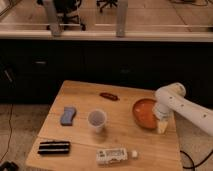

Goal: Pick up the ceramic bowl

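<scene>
The white robot arm (186,106) reaches in from the right of the camera view and bends down over the light wooden table (125,136). Its gripper (162,126) hangs at the table's right side, with its pale tip low against the right rim of the round, shallow ceramic bowl with the glossy orange inside (144,113). Whether the gripper is spread, pressed together or pinching the rim cannot be told.

The bowl sits upright on the wood just to the left of the gripper as the camera sees it, and its right edge is partly hidden behind the wrist. Further left of the gripper, past the bowl, stands a small translucent white cup (97,120), upright and apart from the bowl. Beyond the cup on the same side lies a blue, roughly rectangular pad (68,115). Up and to the left of the gripper, behind the bowl, lies a small dark reddish oblong thing (109,96). Nearer the camera and to the gripper's lower left a white bottle (114,156) lies on its side, and well beyond it, near the table's front left corner, lies a flat black rectangular object (54,147).
</scene>
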`<state>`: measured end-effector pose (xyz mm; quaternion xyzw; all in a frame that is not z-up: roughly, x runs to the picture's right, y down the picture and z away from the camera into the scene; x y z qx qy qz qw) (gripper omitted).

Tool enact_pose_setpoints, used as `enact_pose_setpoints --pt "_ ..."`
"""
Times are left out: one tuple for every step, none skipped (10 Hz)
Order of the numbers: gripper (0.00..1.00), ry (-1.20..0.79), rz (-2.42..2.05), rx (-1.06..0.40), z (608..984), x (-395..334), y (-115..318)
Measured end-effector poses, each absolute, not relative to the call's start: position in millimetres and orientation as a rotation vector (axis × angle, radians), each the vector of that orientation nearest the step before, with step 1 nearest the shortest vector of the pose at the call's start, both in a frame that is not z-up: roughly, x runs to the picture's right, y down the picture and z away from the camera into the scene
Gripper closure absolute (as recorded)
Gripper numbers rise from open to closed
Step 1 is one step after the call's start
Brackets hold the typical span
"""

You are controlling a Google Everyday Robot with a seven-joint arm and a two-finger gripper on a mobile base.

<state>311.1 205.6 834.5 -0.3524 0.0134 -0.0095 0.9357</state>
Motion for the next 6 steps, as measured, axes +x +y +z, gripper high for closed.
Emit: enact_pose_setpoints --pt "0.22 0.028 -0.018 -0.725 836.5 313.1 207.6" --pt "0.31 0.028 -0.018 -0.724 840.8 313.2 206.1" --pt "0.39 0.03 -0.022 -0.73 842.9 313.2 206.6" --pt "0.47 0.026 -0.021 -0.728 846.6 311.6 205.2" --pt "0.59 0.027 -0.019 -0.727 848.7 313.7 205.5" --pt "0.69 0.028 -0.019 -0.727 849.2 314.7 205.5"
